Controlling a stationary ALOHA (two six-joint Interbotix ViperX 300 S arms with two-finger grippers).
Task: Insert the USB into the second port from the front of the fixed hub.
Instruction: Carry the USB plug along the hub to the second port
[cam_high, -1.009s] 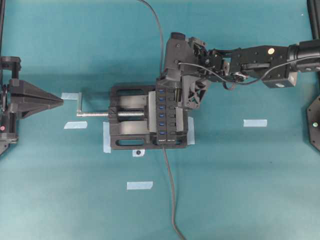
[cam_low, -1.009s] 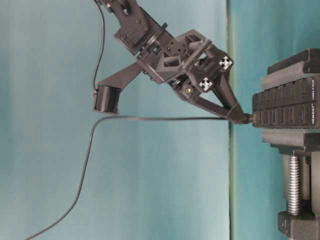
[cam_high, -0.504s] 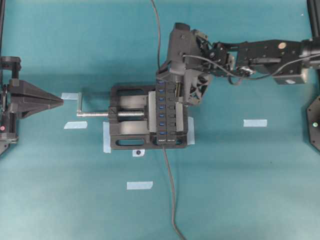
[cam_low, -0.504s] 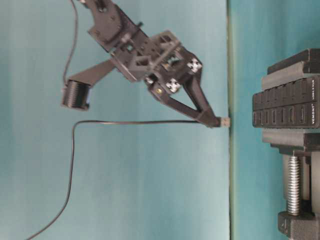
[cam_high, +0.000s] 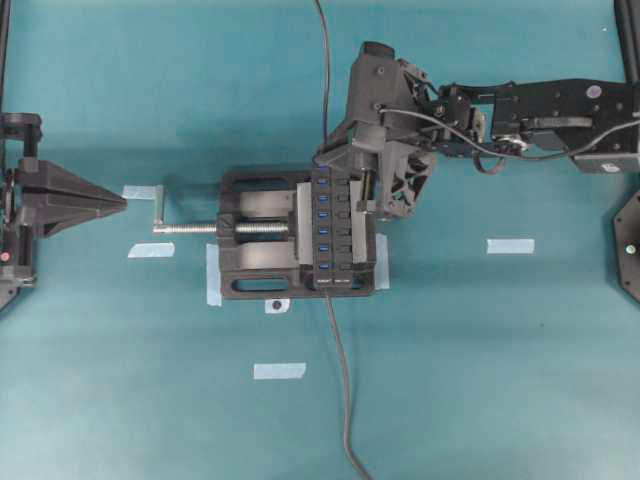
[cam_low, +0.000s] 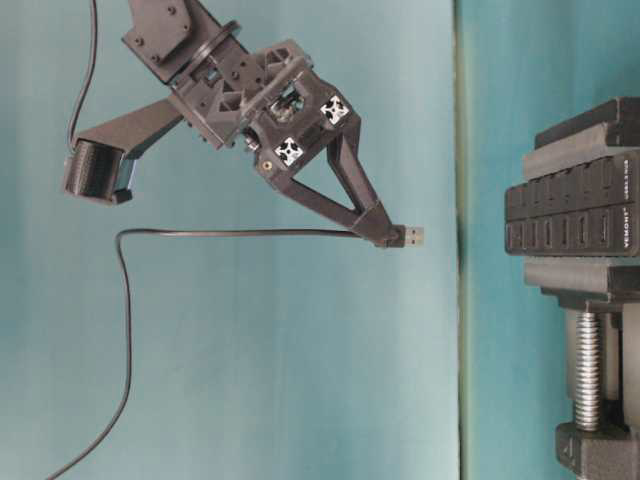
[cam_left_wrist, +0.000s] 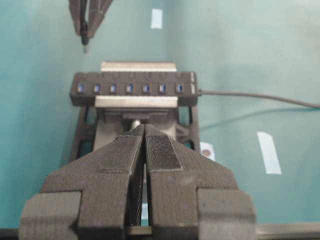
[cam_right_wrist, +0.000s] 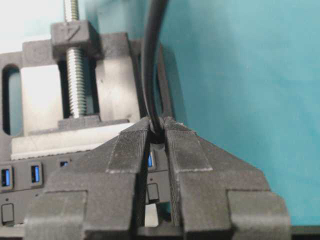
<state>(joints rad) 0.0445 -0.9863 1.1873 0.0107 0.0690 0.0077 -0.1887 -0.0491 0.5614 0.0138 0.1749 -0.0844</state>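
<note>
My right gripper (cam_low: 385, 238) is shut on the USB (cam_low: 408, 237), whose metal tip sticks out beyond the fingertips, pointing at the fixed hub (cam_low: 570, 215) across a clear gap. The thin black cable (cam_low: 230, 233) trails back from the plug. From overhead, this gripper (cam_high: 350, 170) hangs over the far end of the hub (cam_high: 330, 230), which is clamped in the vise. In the left wrist view the plug (cam_left_wrist: 85, 44) hangs above the left end of the hub (cam_left_wrist: 132, 88). My left gripper (cam_high: 118, 203) rests shut and empty at the left.
The black vise (cam_high: 255, 275) with its silver screw handle (cam_high: 185, 227) holds the hub. The hub's own cable (cam_high: 340, 380) runs toward the front edge. Tape strips (cam_high: 510, 245) (cam_high: 279, 371) lie on the teal table.
A second ago the USB tip was touching the hub's face. My right gripper has since drawn back with the plug still held, leaving a gap. The left arm has not moved.
</note>
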